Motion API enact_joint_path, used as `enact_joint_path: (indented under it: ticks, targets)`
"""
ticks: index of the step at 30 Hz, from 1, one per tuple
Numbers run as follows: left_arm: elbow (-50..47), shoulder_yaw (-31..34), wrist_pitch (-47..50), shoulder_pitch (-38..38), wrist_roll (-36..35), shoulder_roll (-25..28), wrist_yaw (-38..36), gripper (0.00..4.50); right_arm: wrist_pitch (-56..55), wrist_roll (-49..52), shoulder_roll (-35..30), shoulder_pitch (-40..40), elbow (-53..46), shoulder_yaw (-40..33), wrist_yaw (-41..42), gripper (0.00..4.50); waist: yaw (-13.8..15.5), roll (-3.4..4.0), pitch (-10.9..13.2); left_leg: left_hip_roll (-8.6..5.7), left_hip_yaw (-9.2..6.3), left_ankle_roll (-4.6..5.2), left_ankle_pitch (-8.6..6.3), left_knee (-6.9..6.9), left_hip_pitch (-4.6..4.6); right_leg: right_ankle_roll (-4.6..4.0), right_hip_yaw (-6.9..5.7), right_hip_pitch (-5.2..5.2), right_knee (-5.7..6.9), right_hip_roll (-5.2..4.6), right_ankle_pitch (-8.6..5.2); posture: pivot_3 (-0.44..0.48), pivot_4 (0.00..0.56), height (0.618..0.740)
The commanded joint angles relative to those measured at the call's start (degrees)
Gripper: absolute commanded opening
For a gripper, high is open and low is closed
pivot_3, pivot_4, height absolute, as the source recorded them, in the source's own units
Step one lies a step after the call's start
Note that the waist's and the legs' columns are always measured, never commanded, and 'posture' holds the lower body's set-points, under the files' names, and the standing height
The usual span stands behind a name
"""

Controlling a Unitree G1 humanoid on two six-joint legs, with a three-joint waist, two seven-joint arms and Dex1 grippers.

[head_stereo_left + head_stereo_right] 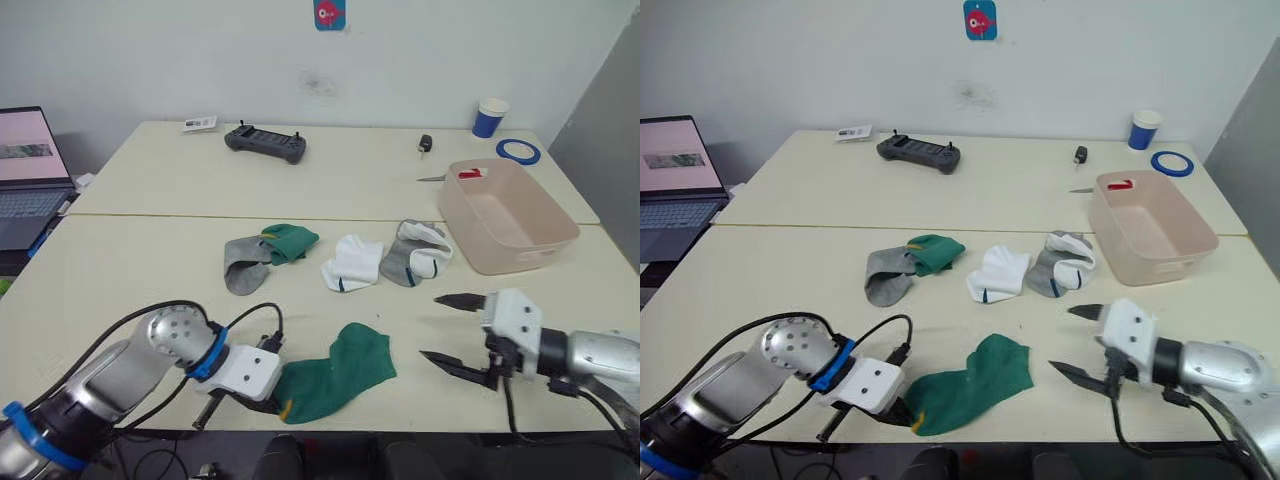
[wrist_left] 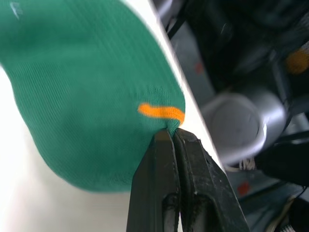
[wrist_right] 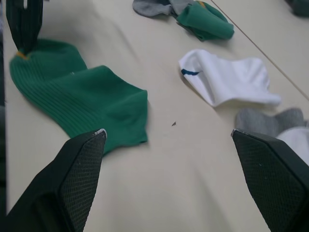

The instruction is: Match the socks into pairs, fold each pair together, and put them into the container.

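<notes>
Table edge: left tool pinches green sock; right tool wide.

Plain dark-green ribbed ankle sock with an orange-yellow cuff mark; white ankle sock with a dark-blue mark; pale pink plastic bin.

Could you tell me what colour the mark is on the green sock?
Orange-yellow, on the green sock near its edge; the left wrist view shows it best.
</notes>
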Motion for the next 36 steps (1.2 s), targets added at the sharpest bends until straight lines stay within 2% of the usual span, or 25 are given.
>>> enact_joint_path:
  ticks: [1, 5, 10, 17, 21, 27, 30, 36]
  targets:
    - [-1.66, 7.92, 0.89, 1.65, -0.74, -0.41, 6.8, 0.05, -9.89, -7.8, -0.31, -3.07, 4.18, 5.73, 2.39, 4.5, 0.3, -0.03, 0.01, 0.0, 0.0, 0.0, 0.0, 0.01, -0.01, 0.02, -0.03, 0.0, 0.0, 0.0, 0.01, 0.0, 0.15, 0.74]
    - [-1.35, 13.32, 1.34, 1.92, -0.74, -2.33, 12.55, 0.05, -9.31, -4.86, 1.45, -5.36, 4.46, 6.08, 4.32, 4.5, 0.4, -0.03, 0.01, -0.02, -0.06, 0.01, 0.0, 0.02, -0.15, 0.24, -0.09, -0.05, -0.01, -0.01, 0.11, 0.0, 0.15, 0.74]
    - [-0.2, 15.76, 1.06, 6.5, -0.15, -2.36, 15.09, 0.05, -4.63, -0.1, 1.54, -4.54, -0.01, 7.25, 6.81, 4.5, 0.09, 0.0, 0.01, 0.0, -0.09, 0.01, 0.0, -0.02, -0.13, 0.24, -0.09, -0.06, 0.0, 0.01, 0.09, 0.0, 0.15, 0.74]
    - [-0.42, 17.56, 2.94, 8.51, -1.58, -3.38, 17.31, 0.05, -8.25, -7.06, 2.71, -3.12, -0.28, 15.34, 7.13, 4.5, 0.17, -0.01, 0.01, 0.05, -0.12, 0.01, 0.0, -0.01, -0.1, 0.2, -0.13, -0.06, 0.05, 0.04, 0.08, 0.0, 0.15, 0.74]
    - [0.19, 17.91, 2.14, 9.26, -1.05, -3.19, 17.49, 0.05, -10.59, -11.41, 5.59, -5.22, 4.44, 21.3, 8.01, 4.5, 0.15, -0.02, 0.0, 0.03, -0.06, 0.0, 0.01, 0.04, -0.04, 0.2, -0.08, -0.02, 0.05, 0.02, 0.2, 0.0, 0.15, 0.74]
    - [-0.12, 18.64, 2.08, 10.35, -1.11, -3.34, 18.18, 0.05, -12.75, -15.82, 7.89, -9.16, 11.22, 24.61, 8.54, 4.5, 0.15, -0.02, 0.0, 0.03, -0.05, 0.01, 0.02, 0.03, -0.05, 0.19, -0.08, -0.03, 0.04, 0.03, 0.23, 0.0, 0.15, 0.74]
    - [-0.16, 18.57, 1.71, 11.03, -0.86, -3.56, 18.75, 0.0, -12.21, -17.36, 8.54, -11.26, 14.36, 25.45, 9.17, 3.89, 0.15, -0.02, 0.01, 0.05, -0.07, 0.02, 0.02, 0.03, -0.07, 0.19, -0.09, -0.05, 0.04, 0.05, 0.23, 0.0, 0.15, 0.74]
    - [-0.21, 18.47, 1.16, 11.81, -0.63, -4.24, 19.6, 0.0, -11.62, -19.52, 9.41, -13.63, 16.92, 26.1, 9.51, 1.8, 0.16, -0.02, 0.0, 0.06, -0.08, 0.02, 0.02, 0.04, -0.05, 0.19, -0.09, -0.04, 0.07, 0.05, 0.24, 0.0, 0.15, 0.74]
